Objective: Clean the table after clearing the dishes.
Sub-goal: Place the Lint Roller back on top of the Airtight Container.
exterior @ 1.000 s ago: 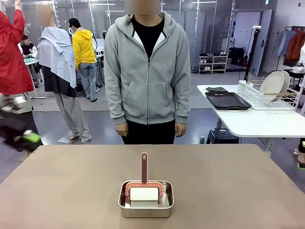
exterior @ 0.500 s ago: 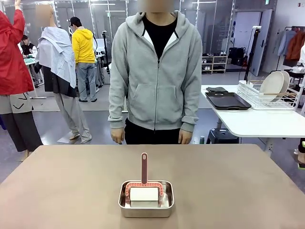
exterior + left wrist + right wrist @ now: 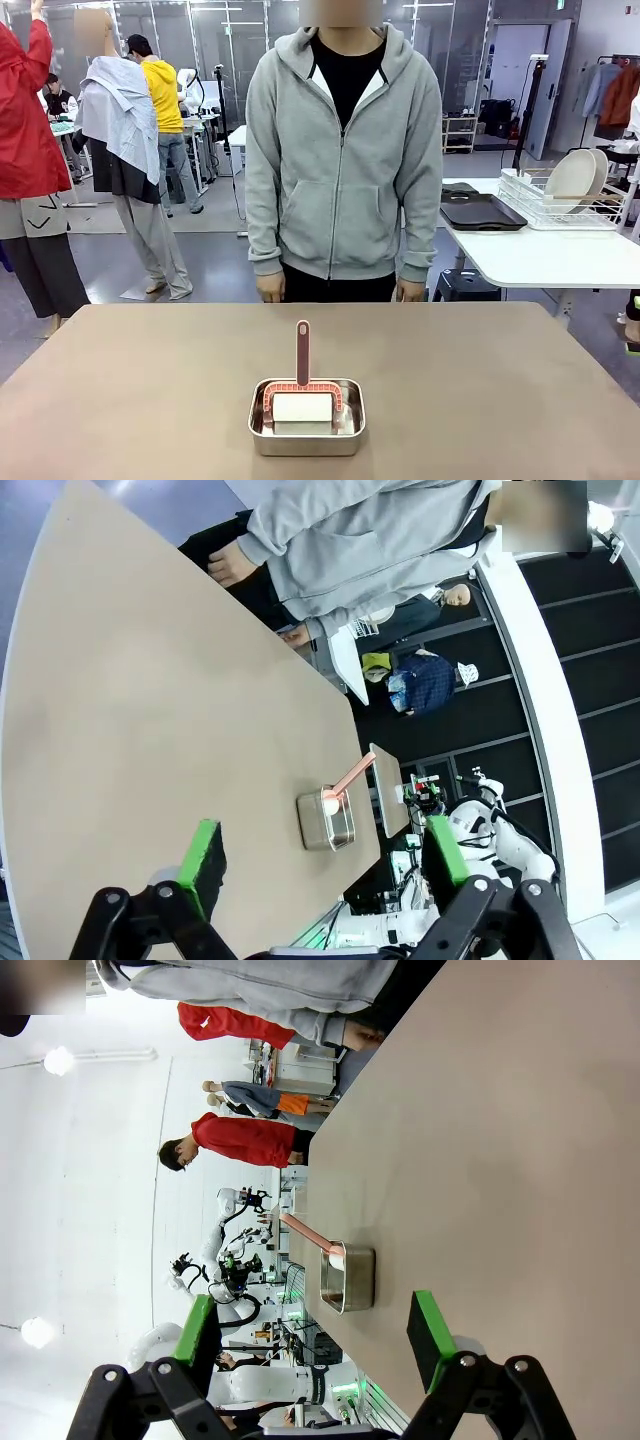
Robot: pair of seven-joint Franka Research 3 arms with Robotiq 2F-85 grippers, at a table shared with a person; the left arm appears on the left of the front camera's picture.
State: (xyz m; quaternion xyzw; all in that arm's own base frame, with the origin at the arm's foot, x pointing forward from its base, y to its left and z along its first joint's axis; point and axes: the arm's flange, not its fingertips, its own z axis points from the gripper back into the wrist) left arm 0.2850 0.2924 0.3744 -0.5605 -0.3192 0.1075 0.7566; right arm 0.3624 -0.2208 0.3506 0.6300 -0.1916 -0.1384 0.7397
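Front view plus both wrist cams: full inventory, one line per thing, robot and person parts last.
table: 1, taupe-brown, spans the foreground
steel pan: 1, shiny silver, near edge of the table, centre
roller: 1, white roll in a red-pink frame, lying in the steel pan, handle pointing toward the person
white table: 1, white, far right behind the table
tray: 1, dark, on the white table
dish rack: 1, white wire, on the white table, holding pale plates
person: 1, grey hoodie, standing at the far edge
left claw: 1, black with green pads, open, above the table
right claw: 1, black with green pads, open, above the table
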